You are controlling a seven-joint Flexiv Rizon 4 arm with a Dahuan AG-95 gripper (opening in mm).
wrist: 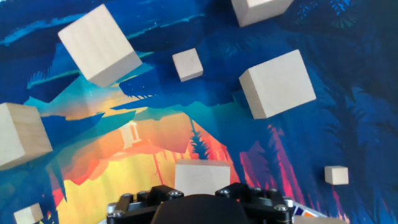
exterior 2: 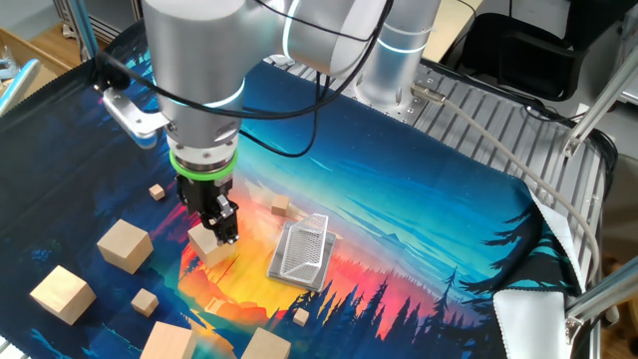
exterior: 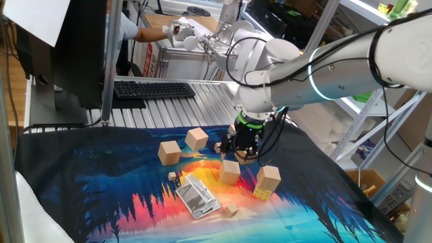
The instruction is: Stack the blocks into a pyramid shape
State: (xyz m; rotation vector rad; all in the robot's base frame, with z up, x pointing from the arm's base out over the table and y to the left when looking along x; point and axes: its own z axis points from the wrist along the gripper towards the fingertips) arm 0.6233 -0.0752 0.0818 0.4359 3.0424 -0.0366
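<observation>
The gripper [exterior 2: 215,231] points straight down near the middle of the printed mat [exterior 2: 419,189], its jaws parted above 1 tan block [exterior 2: 207,245] that rests on the mat. 5 more blocks [exterior 2: 124,244] lie scattered toward the mat's edge, well apart from one another (1 sits on the yellow puzzle cube [exterior: 262,194]). A ribbed metal piece [exterior 2: 302,251] lies just beside the gripper, and tiny wooden cubes [exterior 2: 280,205] dot the cloth around it.
</observation>
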